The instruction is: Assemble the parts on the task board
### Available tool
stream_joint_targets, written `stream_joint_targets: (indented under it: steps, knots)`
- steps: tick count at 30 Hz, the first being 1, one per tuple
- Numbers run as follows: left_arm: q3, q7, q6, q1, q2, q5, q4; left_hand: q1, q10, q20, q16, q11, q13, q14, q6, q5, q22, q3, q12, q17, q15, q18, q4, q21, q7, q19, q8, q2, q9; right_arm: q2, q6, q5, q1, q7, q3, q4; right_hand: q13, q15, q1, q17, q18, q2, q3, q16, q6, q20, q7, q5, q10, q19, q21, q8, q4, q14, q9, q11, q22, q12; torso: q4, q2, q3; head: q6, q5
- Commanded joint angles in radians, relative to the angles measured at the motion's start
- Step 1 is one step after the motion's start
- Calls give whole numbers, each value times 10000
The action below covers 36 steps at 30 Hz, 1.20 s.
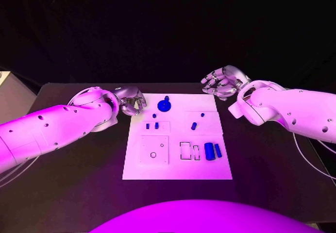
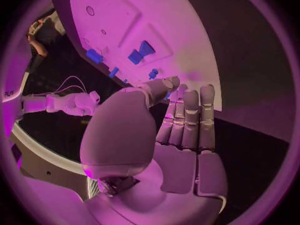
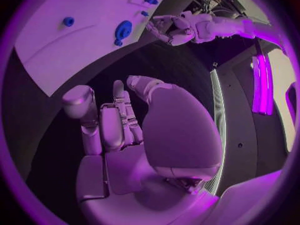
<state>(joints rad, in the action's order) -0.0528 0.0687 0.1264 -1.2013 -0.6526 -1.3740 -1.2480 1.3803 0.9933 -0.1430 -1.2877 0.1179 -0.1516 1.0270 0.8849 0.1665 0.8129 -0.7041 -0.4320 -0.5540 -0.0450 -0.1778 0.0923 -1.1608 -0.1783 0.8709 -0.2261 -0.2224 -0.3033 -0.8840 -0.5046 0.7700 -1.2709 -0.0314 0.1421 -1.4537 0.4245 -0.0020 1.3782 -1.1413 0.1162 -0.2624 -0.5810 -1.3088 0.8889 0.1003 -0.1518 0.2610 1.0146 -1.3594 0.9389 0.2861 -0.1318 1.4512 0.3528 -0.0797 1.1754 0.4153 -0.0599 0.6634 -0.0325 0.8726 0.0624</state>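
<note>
White task board point(image 1: 136, 170) lies between both hands, blue parts point(image 1: 209, 149) on it; left hand point(image 1: 131, 103) and right hand point(image 1: 223, 82) hover empty, fingers apart; best reach slowly for the round blue part point(image 1: 164, 105) beside the left hand.

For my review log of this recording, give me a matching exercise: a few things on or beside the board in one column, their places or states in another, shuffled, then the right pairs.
Things:
1. round blue part
2. two long blue parts
3. left hand
4. right hand

Places or states:
A. off the task board's far right corner, holding nothing
B. near the board's far edge
C. at the board's far left corner, holding nothing
D. side by side on the board's near right part

Pairs: 1-B, 2-D, 3-C, 4-A
</note>
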Motion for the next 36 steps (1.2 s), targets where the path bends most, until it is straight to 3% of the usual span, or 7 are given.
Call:
stream_joint_targets:
  steps: [1,7,10,13,16,22,36]
  knots:
    - [78,-526,806,-21,-206,1196,-272,97,-74,8,254,1,-32,-249,75,12,-15,-113,-99,412,1,-78,30,6,-24,-127,-56,35,24,-87,1108,2014,5,-132,3,14,-642,19,67,-130,-16,-9,-68,-111,347,-26,-93,-28,234,-126,222,-26,210,141,-15,-53,160,-587,17,-3,10,-57,55]
    - [177,-2234,976,-27,-826,5028,-898,-281,-688,-147,1580,189,100,-806,32,-36,-276,-20,-67,1093,-175,-72,-193,565,-188,-784,-108,212,90,-218,1431,5131,99,302,41,-23,-1455,-10,-11,-402,-99,-40,-71,-296,611,-61,-9,-66,710,-333,737,-94,410,294,-40,-14,539,-1255,70,22,7,-162,280]
    - [195,-3296,988,-15,-1130,6398,-1271,-1159,-803,-290,1624,161,137,-689,-36,45,-868,866,-215,1139,-250,-79,-907,1396,-138,-692,-185,16,73,-202,1482,6422,259,695,61,-26,-1698,-1,-103,-433,-135,-119,-36,-320,619,-62,-20,-91,772,-409,911,-166,405,329,-68,-29,662,-1489,49,20,-9,-193,386]
    - [205,-4034,994,-7,-1351,7410,-1536,-1162,-806,-282,1674,162,154,-772,-51,60,-1161,1120,-300,1151,-234,-73,-1029,1780,-103,-530,-236,-22,67,-186,1570,7239,397,1034,76,-56,-1863,22,-198,-489,-198,-213,22,-356,611,-43,-41,-151,748,-531,1231,-222,384,351,-90,-62,867,-1664,11,18,-24,-217,459]
    - [210,-4692,977,-2,-1555,8606,-1746,-1062,-805,-291,1779,163,178,-963,-37,64,-1352,1194,-341,1183,-250,-62,-1063,2065,-108,-522,-280,19,63,-177,1709,7870,490,1343,92,-127,-2111,65,-296,-552,-219,-285,166,-409,539,-10,-68,-256,687,-589,1350,-345,400,385,-139,-110,957,-1919,-12,10,-6,-199,508]
    - [213,-5540,1454,12,-1857,9829,-2039,-914,-743,-290,1827,160,192,-1030,13,70,-1464,1178,-395,1201,-246,-66,-1068,2224,-123,-471,-334,157,54,-138,1867,8358,630,1611,119,-182,-2291,94,-316,-601,-222,-301,340,-449,462,14,-104,-293,698,-604,1373,-462,485,401,-186,-145,988,-2066,14,23,-15,-217,493]
    - [210,-5773,1611,21,-2135,11006,-2150,-773,-676,-270,1852,146,205,-1033,71,79,-1514,1139,-435,1214,-228,-70,-1037,2283,-124,-394,-385,264,43,181,1815,8489,885,1704,135,-36,-2422,92,-261,-597,-214,-265,352,-453,491,18,-90,-76,793,-602,1354,-511,556,399,-208,-136,993,-2132,-4,28,-10,-199,439]
